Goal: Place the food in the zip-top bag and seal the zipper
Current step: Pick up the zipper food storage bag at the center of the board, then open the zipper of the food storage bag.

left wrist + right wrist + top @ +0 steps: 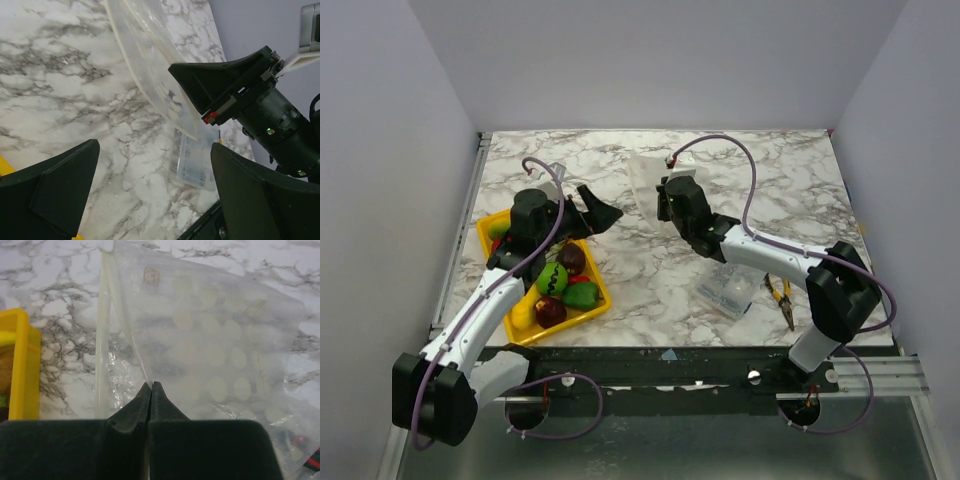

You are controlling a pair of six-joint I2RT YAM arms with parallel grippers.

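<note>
The food lies in a yellow tray [600, 305] at the left: a green striped ball [552, 277], dark red fruits [550, 311], a green pepper [581, 295] and a yellow piece [523, 314]. The clear zip-top bag [645, 178] is held up at the table's middle. My right gripper [151, 385] is shut on a fold of the bag [210, 340], beside the pale zipper strip [103, 340]. My left gripper [594, 208] is open and empty above the tray's far end, facing the bag [145, 50]. In the left wrist view its jaws [155, 150] stand wide apart.
A flat clear plastic package [730, 290] lies near the front right and also shows in the left wrist view [197, 162]. Yellow-handled pliers [782, 297] lie beside it. The tray's corner [20, 365] shows in the right wrist view. Grey walls surround the marble table.
</note>
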